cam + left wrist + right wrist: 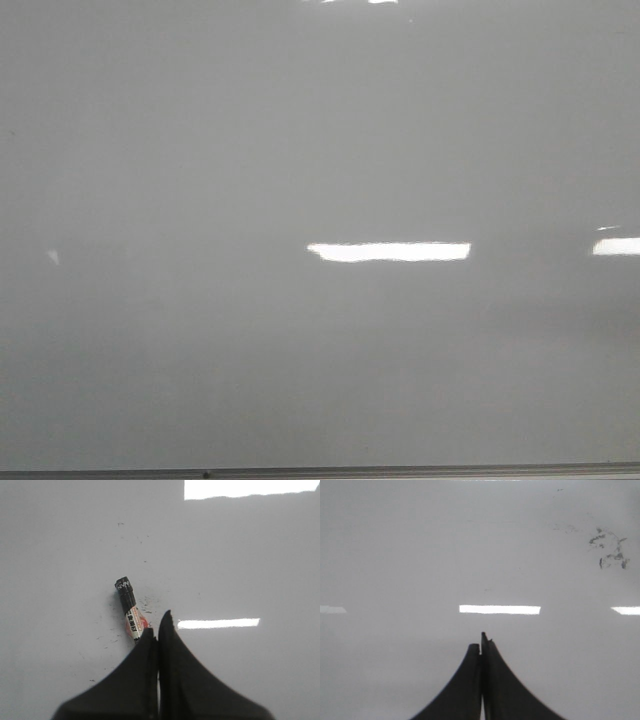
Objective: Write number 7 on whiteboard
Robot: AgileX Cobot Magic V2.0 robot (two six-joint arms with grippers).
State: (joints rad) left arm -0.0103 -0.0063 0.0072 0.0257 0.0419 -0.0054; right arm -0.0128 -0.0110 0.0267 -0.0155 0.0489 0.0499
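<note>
The whiteboard [320,150] fills the front view, glossy pale grey, with no grippers in that view. No number 7 shows on it in any view. In the left wrist view my left gripper [158,625] is shut with its fingers pressed together over the whiteboard [240,570]. A marker [129,611] with a black cap and an orange-and-white label lies on the board just beyond the left finger, its near end hidden behind that finger, not between the jaws. In the right wrist view my right gripper [480,641] is shut and empty over the whiteboard [420,555].
The board's thin metal bottom edge [320,472] runs along the bottom of the front view. Bright white light reflections [388,251] lie on the board. Dark ink smudges [610,552] show in the right wrist view, and fine black specks [147,601] surround the marker.
</note>
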